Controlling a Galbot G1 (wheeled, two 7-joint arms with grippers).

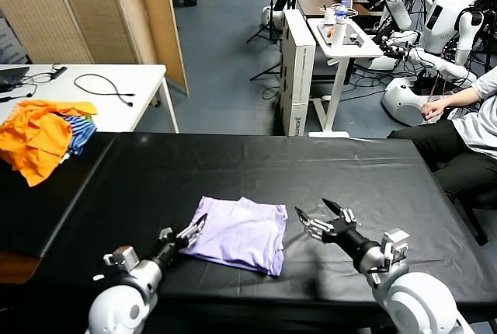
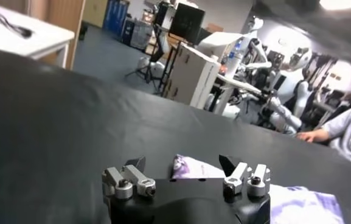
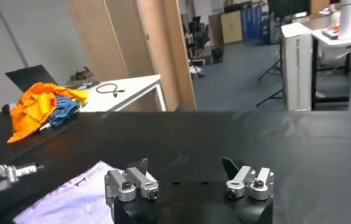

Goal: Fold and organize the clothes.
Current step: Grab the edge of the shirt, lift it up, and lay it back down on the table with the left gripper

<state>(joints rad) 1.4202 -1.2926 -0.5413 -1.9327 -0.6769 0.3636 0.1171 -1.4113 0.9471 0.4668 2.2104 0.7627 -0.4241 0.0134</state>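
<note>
The folded pale lilac cotton T-shirt [image 1: 239, 234] lies near the front middle of the black-covered table [image 1: 233, 171]. The left pincer [image 1: 192, 231], spread wide, touches its left edge. The right pincer [image 1: 320, 217] hovers wide just right of it. Far left sits an orange and blue-striped garment pile [image 1: 45, 137].

Count taken across all views. One lilac T-shirt [image 1: 241, 233], folded, on the black table [image 1: 233, 167]. One pile of orange and blue-striped garments [image 1: 43, 136] at the table's far left corner. Two grippers: one left gripper [image 1: 196, 228], one right gripper [image 1: 317, 217], each with two spread fingers. One white side table [image 1: 116, 101] carrying several black cables [image 1: 105, 85]. One seated person [image 1: 466, 128] at right. One bottle [image 1: 340, 12] on one white stand [image 1: 342, 43].
</note>
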